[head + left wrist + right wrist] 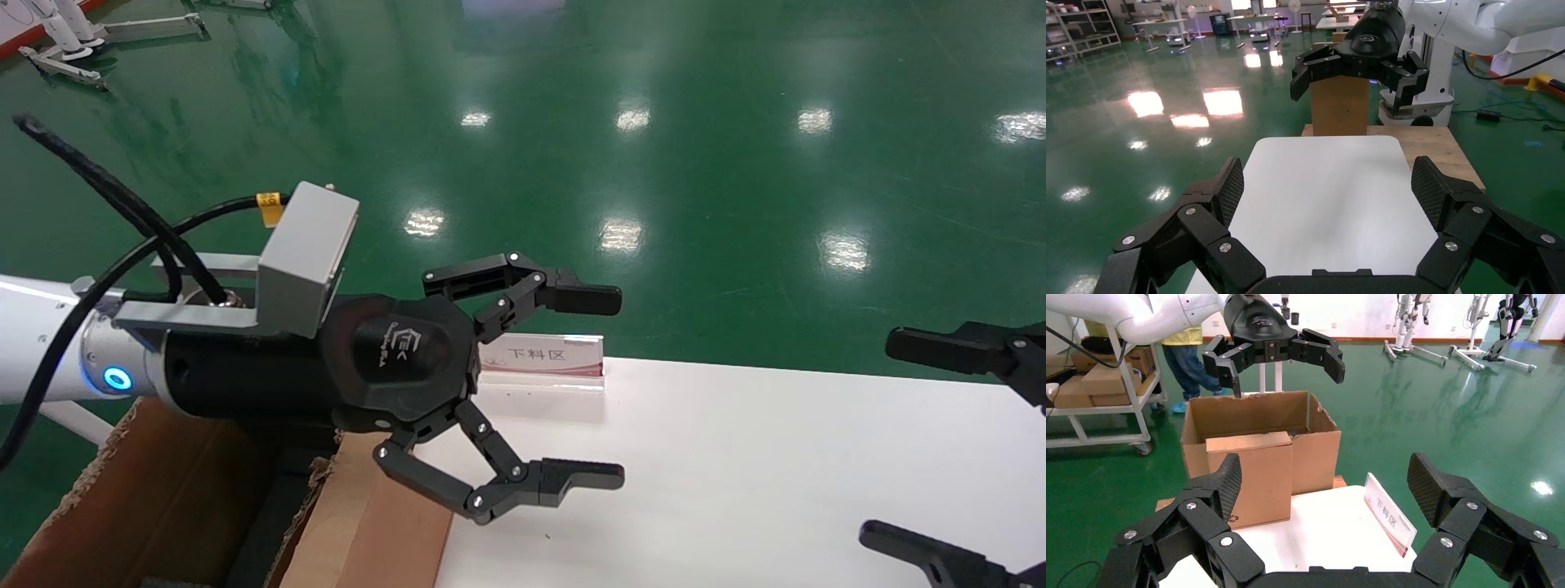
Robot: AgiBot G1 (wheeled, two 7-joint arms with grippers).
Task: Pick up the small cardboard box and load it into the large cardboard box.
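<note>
The small cardboard box (1251, 478) is plain and smooth, with a black recycling symbol low on its side. It stands at the end of the white table (1321, 539), against the large cardboard box (1315, 441). The large box has ragged flap edges. In the head view both are at the lower left: the small box (384, 523) and the large box (155, 490). My left gripper (609, 388) is open and empty, held in the air above the small box; it also shows in the right wrist view (1284, 376). My right gripper (887, 441) is open and empty over the table's right end.
A red-and-white sign (543, 356) stands on the table's far edge. Another brown carton (1340, 110) stands on a wooden surface (1425, 147) beyond the table's right end, below the right gripper. A green floor (654, 163) surrounds the table. A cart with boxes (1095, 392) stands behind the large box.
</note>
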